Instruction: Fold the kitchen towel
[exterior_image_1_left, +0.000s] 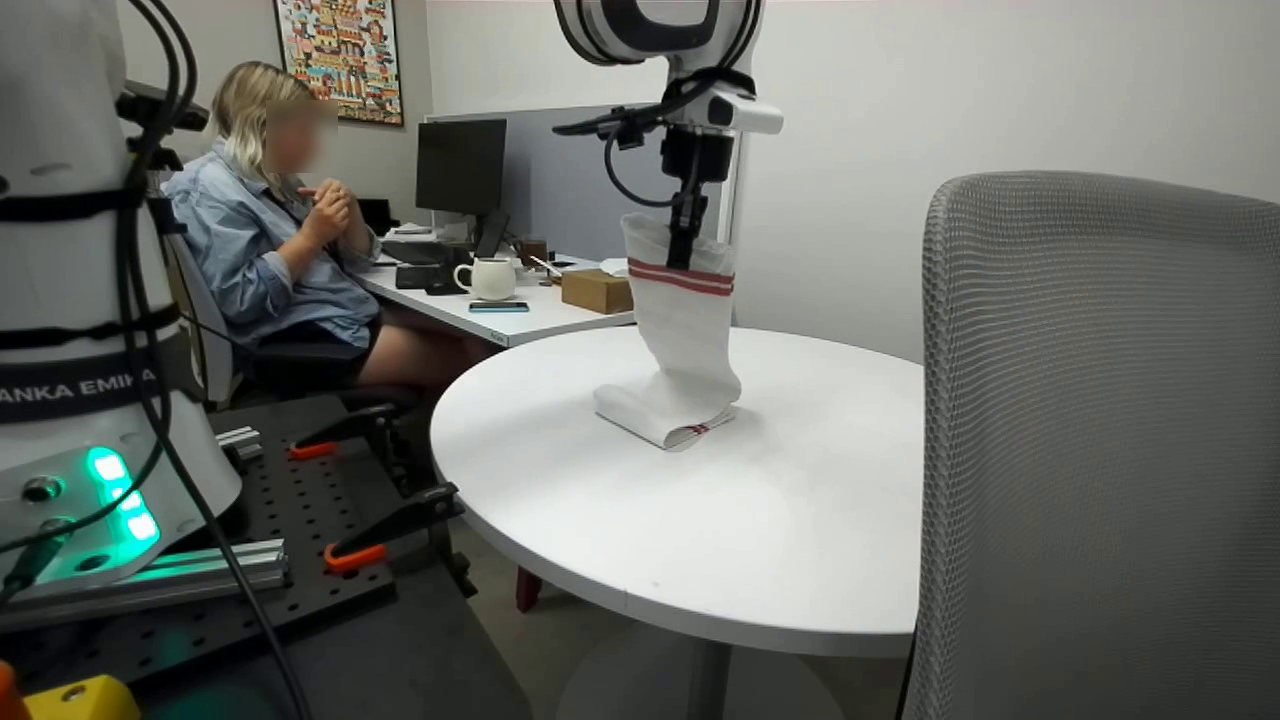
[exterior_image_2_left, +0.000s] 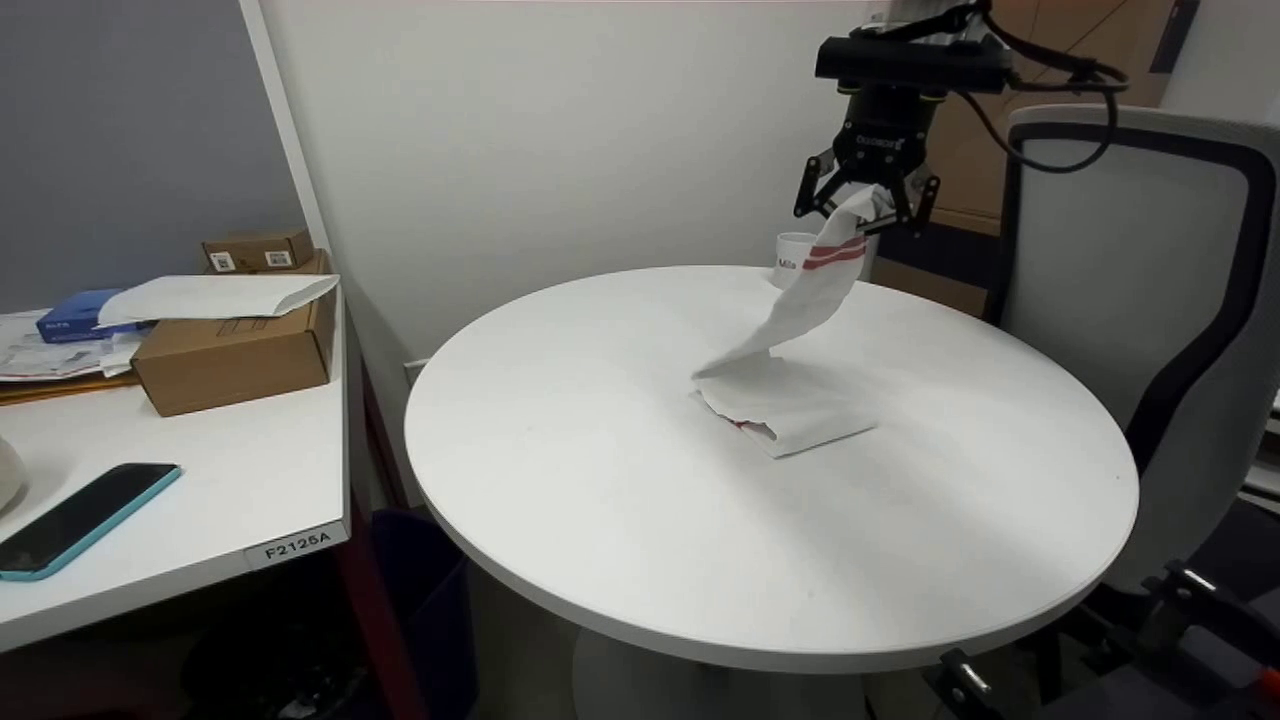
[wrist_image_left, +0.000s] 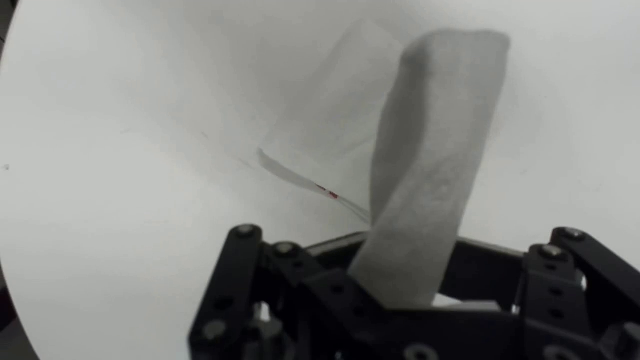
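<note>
Stretching upward, a thin white kitchen towel (exterior_image_1_left: 688, 330) with red stripes rises from the round white tabletop (exterior_image_1_left: 800, 520), where its lower part lies doubled over. Above the tabletop, black fingers (exterior_image_1_left: 684, 240) are pressed together on the towel's upper end. Beside the tabletop stands a gray mesh chair (exterior_image_1_left: 1100, 420); a fair-haired person (exterior_image_1_left: 265, 240) sits past the tabletop's edge.
</note>
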